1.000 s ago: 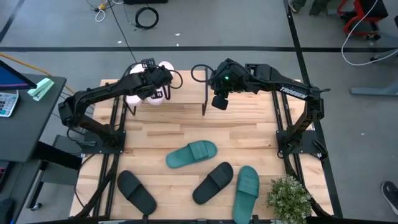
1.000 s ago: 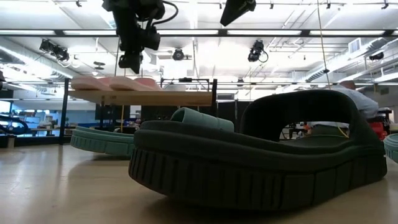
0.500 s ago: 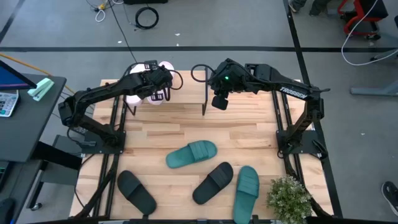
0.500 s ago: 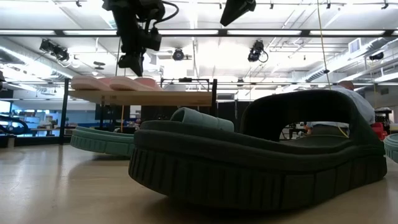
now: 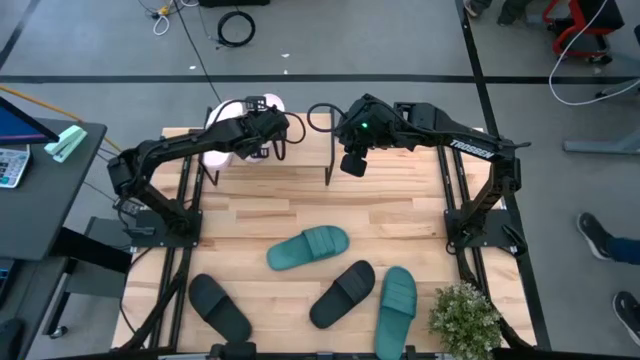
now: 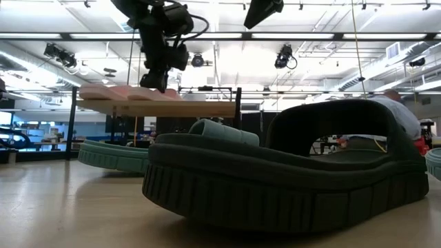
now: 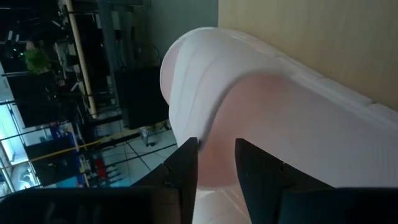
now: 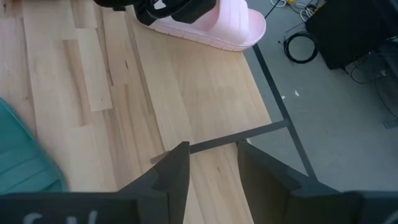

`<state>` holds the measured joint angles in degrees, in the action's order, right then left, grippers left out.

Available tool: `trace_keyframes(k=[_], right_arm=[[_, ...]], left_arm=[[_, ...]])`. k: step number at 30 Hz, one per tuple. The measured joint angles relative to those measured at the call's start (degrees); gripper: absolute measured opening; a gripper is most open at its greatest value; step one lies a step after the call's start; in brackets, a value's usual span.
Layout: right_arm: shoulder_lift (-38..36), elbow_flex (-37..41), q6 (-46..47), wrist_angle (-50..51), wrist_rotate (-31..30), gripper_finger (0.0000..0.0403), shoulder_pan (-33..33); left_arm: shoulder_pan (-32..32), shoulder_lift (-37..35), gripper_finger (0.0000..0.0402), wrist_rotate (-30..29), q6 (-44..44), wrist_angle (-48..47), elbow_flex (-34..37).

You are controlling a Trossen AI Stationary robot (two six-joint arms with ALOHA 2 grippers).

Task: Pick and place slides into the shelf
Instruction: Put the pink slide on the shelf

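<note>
Slides in pale pink (image 5: 232, 143) lie on the shelf (image 5: 300, 150) at the table's far edge, partly hidden under the left gripper (image 5: 268, 135). That gripper hangs just above them. In the left wrist view its two dark fingers (image 7: 186, 171) stand a narrow gap apart with nothing between them, and a pink slide (image 7: 261, 124) fills the space close ahead, resting on the light plank. The low view shows the left gripper (image 6: 157, 77) just over the pink slides (image 6: 127, 92) on the shelf (image 6: 158, 107).

The right gripper (image 5: 352, 163) hovers over the shelf's other end, well apart from the pink pair. Its fingers (image 8: 177, 171) are spread with nothing held; beyond them lie bare plank, a thin black shelf bar (image 8: 239, 135) and one pink slide (image 8: 214, 25).

On the table (image 5: 400, 200) in front of the shelf lies a teal slide (image 5: 308, 247). Nearer the front edge are a black slide (image 5: 343, 294), a second teal slide (image 5: 397, 298) just beside it, and another black slide (image 5: 219, 306) off toward the left arm's side. A potted plant (image 5: 465, 318) sits at the front corner on the right arm's side.

Open wood lies between the shelf and the first teal slide. In the low view a dark slide (image 6: 289, 172) close to the lens blocks much of the table.
</note>
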<state>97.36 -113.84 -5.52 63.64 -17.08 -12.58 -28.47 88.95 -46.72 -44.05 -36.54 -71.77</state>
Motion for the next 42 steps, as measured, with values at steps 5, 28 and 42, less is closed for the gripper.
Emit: trace_keyframes(k=[5,28,42], right_arm=[[0.0,0.0,-0.1,0.0,0.0,0.0142,0.0],[0.0,0.0,0.0,0.0,0.2,0.0142,0.0],[0.0,0.0,0.0,0.0,0.2,0.0142,-0.1]], left_arm=[[-0.5,0.0,0.0109,0.0,0.0,0.1,0.0],[-0.3,-0.1,0.0004,-3.8,4.4,-2.7,0.0],[3.1,-2.2,0.0001,-10.4,11.9,-13.2,0.1]])
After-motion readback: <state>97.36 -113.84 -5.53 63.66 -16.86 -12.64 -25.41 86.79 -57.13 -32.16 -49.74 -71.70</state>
